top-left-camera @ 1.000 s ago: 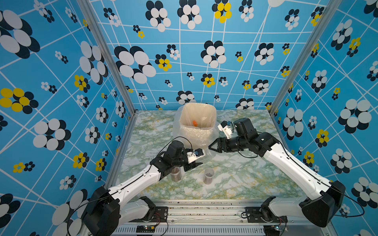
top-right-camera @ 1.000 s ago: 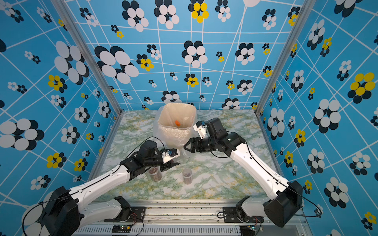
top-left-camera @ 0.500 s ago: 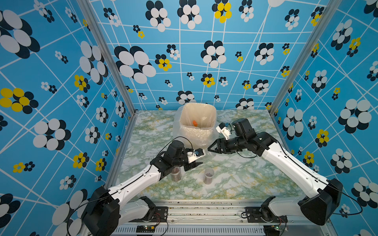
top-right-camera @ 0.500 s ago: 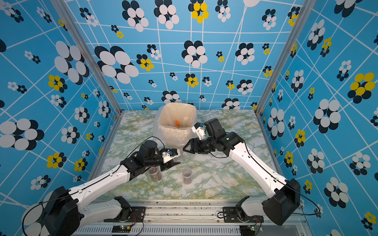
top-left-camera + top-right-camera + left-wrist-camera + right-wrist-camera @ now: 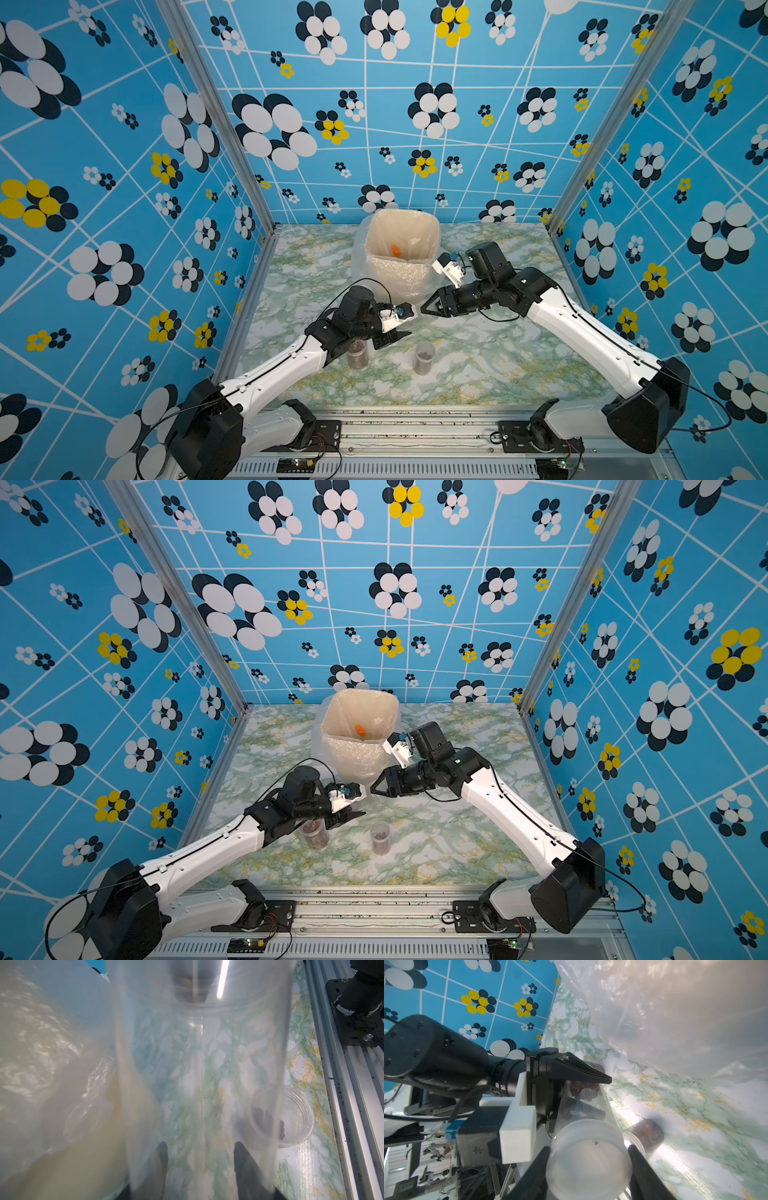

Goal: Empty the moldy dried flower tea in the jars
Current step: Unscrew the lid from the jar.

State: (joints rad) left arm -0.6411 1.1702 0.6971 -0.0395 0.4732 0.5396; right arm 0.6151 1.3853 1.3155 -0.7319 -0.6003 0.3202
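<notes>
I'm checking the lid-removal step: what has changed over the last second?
The right gripper eased a little toward the left gripper and narrowed its jaws around the lid of the jar held there. Whether they pinch the lid yet is unclear. The left gripper stayed clamped on that jar. The two standing jars and the bin did not move.

Left wrist view: held jar (image 5: 199,1064) blurred, cut off by frame edges. Both top views: left arm (image 5: 291,365) hides rim of jar (image 5: 359,359) at 9 o'clock of neighbouring jar (image 5: 424,361).
</notes>
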